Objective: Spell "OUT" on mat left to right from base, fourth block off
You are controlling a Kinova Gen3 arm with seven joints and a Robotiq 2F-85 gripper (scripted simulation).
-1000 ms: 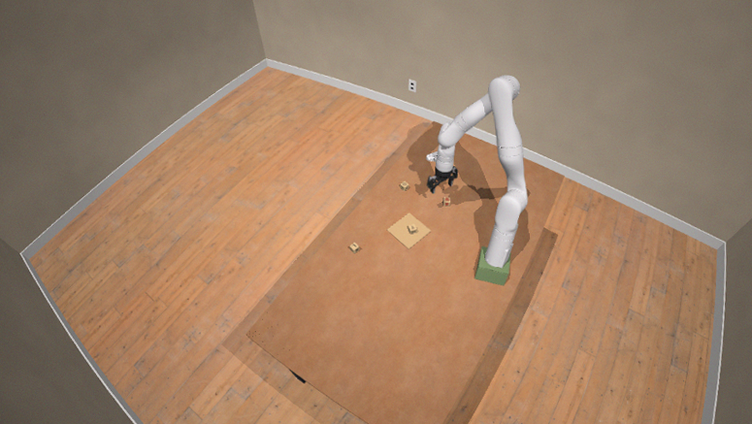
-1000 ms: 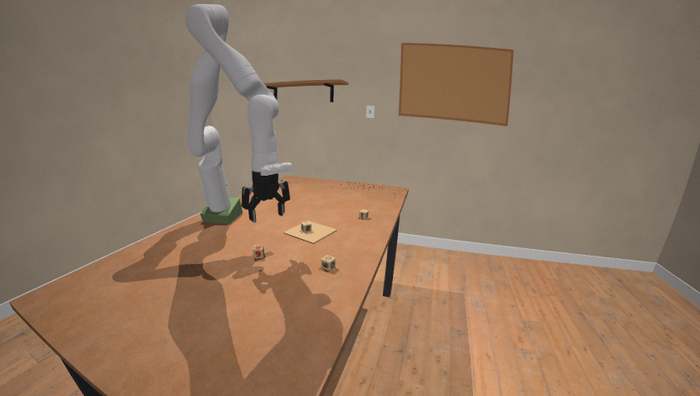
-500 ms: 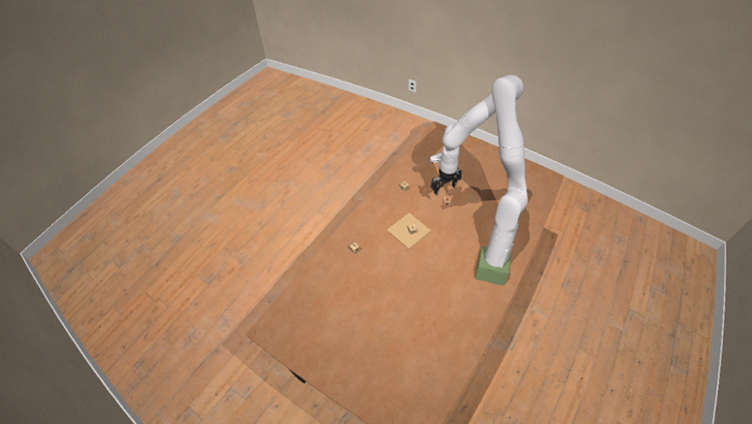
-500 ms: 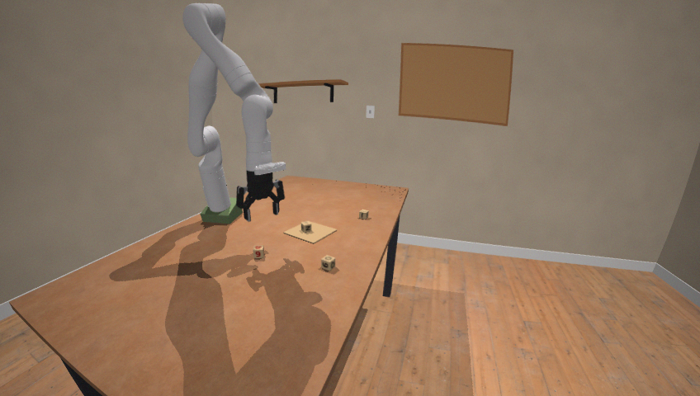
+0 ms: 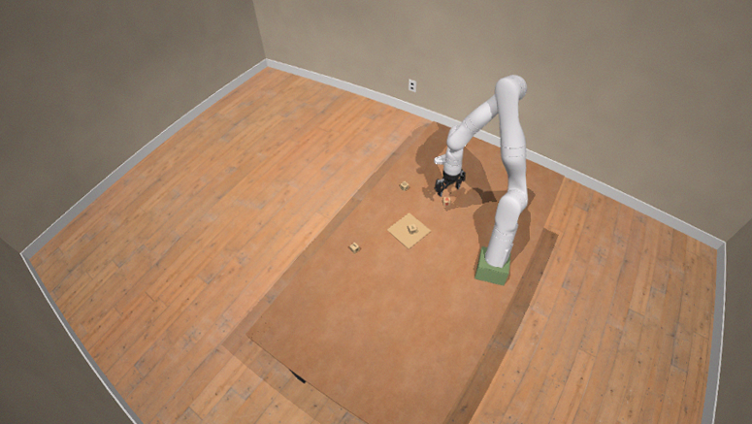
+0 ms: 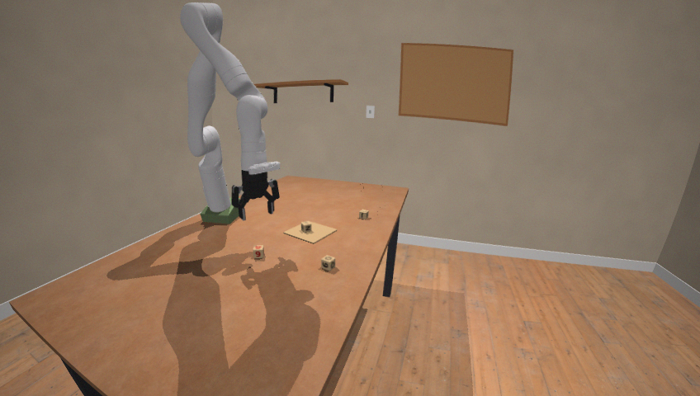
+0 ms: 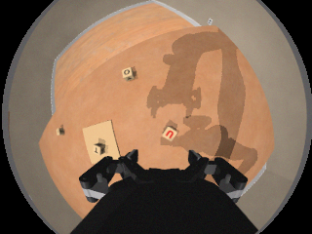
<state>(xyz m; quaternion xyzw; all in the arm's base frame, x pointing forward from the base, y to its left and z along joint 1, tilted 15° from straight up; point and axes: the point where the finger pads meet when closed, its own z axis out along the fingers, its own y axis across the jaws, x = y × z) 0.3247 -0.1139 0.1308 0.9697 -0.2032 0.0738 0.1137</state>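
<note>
Taking the tan mat [image 6: 321, 232] as the landmark in the exterior view and reading from left to right, the arm's green base [image 6: 212, 217] sat on the desk [image 6: 147, 313] well to the left of the mat and farther back. Next came the tool [image 6: 255, 210], hanging above the desk left of the mat with its two dark fingers spread fully apart and nothing between them. Below it and nearer the camera, off the mat's left corner, stood the block with red print [image 6: 258, 252]; the wrist view showed its red letter [image 7: 171, 135] just ahead of the spread fingers, though the character was too small to read with certainty. One block [image 6: 306, 226] rested on the mat itself, toward its back half. In front of the mat, apart from its near edge, lay a third block [image 6: 328, 262] on bare desk. To the right of the mat and farther back, near the desk's edge, sat the fourth block [image 6: 363, 214].
</note>
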